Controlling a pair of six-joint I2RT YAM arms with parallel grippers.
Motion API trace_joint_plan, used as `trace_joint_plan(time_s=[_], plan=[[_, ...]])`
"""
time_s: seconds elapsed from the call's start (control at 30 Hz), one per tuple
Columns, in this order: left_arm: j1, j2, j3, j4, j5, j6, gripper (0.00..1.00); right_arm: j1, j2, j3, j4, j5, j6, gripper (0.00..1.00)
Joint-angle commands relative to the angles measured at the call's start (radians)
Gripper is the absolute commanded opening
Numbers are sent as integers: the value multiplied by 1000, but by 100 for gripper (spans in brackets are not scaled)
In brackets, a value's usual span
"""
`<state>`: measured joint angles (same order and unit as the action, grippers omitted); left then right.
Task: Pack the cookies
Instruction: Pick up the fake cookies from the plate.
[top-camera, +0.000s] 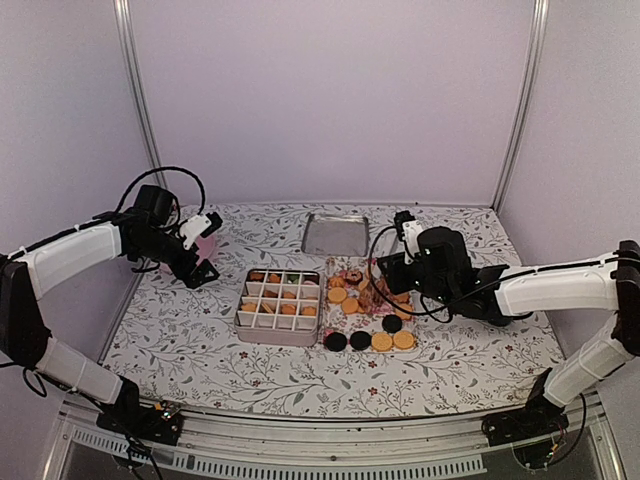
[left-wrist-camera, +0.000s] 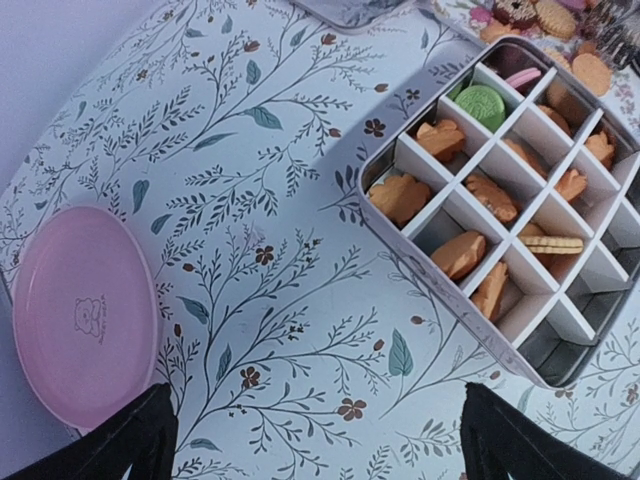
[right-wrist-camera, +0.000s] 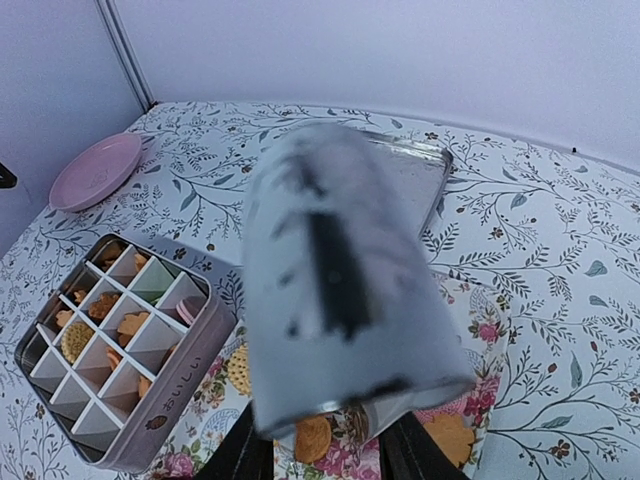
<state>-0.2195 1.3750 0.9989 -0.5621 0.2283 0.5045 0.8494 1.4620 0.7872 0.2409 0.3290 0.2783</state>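
Cookies (top-camera: 382, 341) are lying loose near the table's (top-camera: 450, 372) centre, just right of the tin (top-camera: 276, 331), others sitting in its compartments. Left tool (top-camera: 200, 273) is hanging wide open by the pink plate (left-wrist-camera: 85, 315) near the left edge. Right tool (top-camera: 385, 273) is hovering over the loose cookies; it is partly open.

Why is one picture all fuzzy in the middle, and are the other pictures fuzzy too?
Right wrist view: a pale shape close to the camera is smeared and out of focus, hiding the middle; the tin and pink plate behind look sharp. Left wrist view: crisp cookies. Top view: evenly lit, no glare.
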Motion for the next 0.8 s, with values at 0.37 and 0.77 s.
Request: trace_joint_plan(time_s=[0.37, 0.77], plan=[[5, -14, 20, -9, 9, 9, 99, -8, 34, -16, 75, -73, 72, 31], [3, -11, 20, -4, 6, 8, 99, -8, -37, -10, 50, -66, 57, 1]])
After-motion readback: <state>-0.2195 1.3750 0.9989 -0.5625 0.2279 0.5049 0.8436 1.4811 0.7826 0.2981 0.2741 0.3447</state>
